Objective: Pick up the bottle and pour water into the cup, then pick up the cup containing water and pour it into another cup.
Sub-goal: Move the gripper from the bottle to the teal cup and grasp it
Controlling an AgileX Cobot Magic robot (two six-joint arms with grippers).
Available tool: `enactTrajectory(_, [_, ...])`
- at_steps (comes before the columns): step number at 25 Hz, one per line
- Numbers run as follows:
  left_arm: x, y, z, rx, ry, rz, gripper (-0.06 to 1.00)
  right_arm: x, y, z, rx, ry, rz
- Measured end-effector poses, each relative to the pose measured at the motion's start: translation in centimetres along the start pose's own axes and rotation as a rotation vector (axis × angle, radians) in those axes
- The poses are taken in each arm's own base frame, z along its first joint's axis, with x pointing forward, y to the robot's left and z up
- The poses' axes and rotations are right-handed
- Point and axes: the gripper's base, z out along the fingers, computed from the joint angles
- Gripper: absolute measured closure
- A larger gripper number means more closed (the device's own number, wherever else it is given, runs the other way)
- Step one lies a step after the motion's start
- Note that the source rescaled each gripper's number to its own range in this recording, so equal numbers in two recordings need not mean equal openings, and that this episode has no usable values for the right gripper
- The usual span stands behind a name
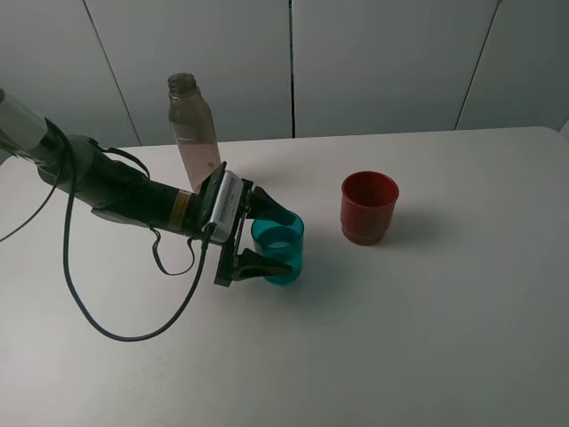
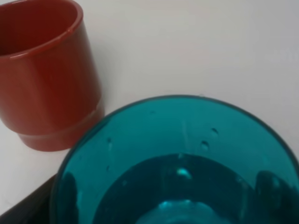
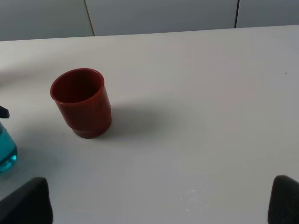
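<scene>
Pour 1 is looking done: bottle standing free, left gripper pinching the water-holding cup, right gripper idling spread, pour 2 into another cup pending

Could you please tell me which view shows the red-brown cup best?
Right wrist: the red-brown cup appears whole, interior visible. Exterior high shows it whole but smaller; left wrist cuts off part of its rim.

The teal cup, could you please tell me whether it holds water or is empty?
Partly filled: the left wrist view shows a darker pool low inside the teal cup, droplets on its wall.
</scene>
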Motion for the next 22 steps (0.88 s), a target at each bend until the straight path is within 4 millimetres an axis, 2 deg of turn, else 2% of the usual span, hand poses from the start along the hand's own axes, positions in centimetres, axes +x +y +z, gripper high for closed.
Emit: enactTrajectory(22, [-0.23, 0.0, 0.43, -0.014, -0.006, -0.004, -0.06, 0.0, 0.0, 0.0, 0.0, 0.0, 0.0])
